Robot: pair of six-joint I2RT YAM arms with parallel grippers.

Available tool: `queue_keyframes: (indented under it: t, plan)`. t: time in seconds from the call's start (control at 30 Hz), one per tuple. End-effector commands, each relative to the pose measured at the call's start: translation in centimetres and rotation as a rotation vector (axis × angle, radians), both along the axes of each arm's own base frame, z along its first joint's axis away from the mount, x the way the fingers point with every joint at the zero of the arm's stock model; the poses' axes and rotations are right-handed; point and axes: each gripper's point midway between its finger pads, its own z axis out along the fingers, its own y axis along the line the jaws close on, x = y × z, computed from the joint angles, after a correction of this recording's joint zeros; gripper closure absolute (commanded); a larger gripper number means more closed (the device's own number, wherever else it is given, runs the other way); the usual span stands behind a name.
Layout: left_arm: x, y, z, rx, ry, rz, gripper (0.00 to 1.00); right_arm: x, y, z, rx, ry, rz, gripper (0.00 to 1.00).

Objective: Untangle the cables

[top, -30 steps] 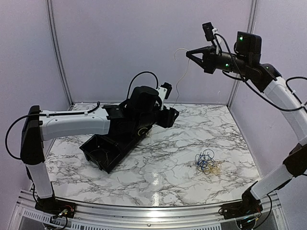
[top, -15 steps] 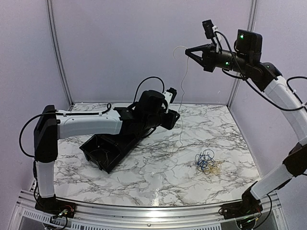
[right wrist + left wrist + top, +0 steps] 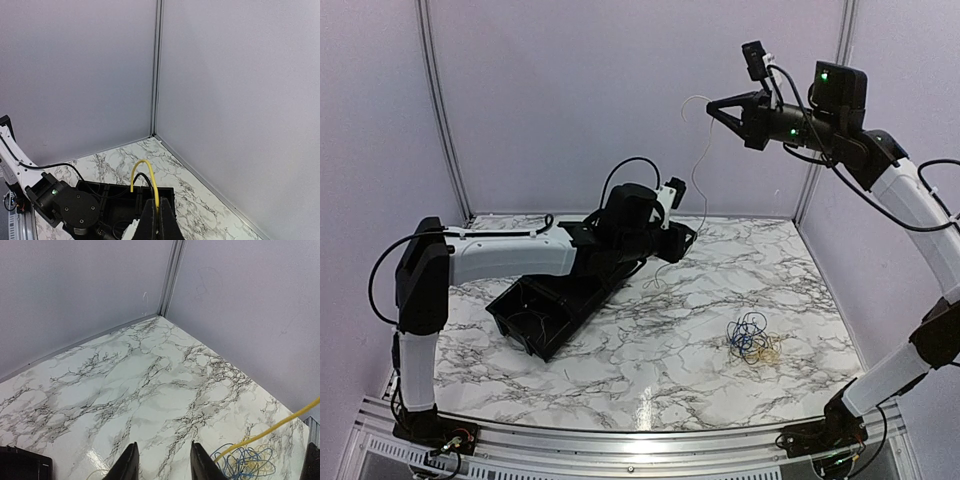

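Observation:
My right gripper [image 3: 712, 106] is raised high at the back right and shut on a thin yellow-whitish cable [image 3: 697, 170]. The cable hangs down to the table near my left gripper [image 3: 683, 240]. In the right wrist view the shut gripper [image 3: 160, 220] pinches the yellow cable [image 3: 151, 180], whose free end arches over above it. My left gripper [image 3: 164, 466] is open and empty, well above the table. The yellow cable [image 3: 272, 427] slants past on its right. The tangle of blue, yellow and black cables [image 3: 752, 340] lies on the table right of centre, and also shows in the left wrist view [image 3: 246, 462].
A black compartment tray [image 3: 542, 312] lies tilted on the table under the left arm and shows in the right wrist view [image 3: 115, 200]. Grey walls close in the back and sides. A loose whitish strand [image 3: 92, 474] lies by the left fingers.
The hanging cable's lower end has swung left, toward my left gripper. The left arm has reached a little farther right. The right gripper has stayed high and shut.

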Motion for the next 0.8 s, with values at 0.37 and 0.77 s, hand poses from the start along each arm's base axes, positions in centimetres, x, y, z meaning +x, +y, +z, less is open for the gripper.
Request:
queue_keyframes:
  t: [0.37, 0.77]
  plan:
    - [-3.5, 7.3, 1.8, -0.019, 0.02, 0.083, 0.49, -0.9, -0.4, 1.9, 0.014, -0.056, -0.012, 1.0]
    - [-3.9, 1.3, 3.0, -0.091, 0.031, -0.132, 0.43, -0.7, -0.1, 1.8, 0.019, -0.044, -0.001, 1.0]
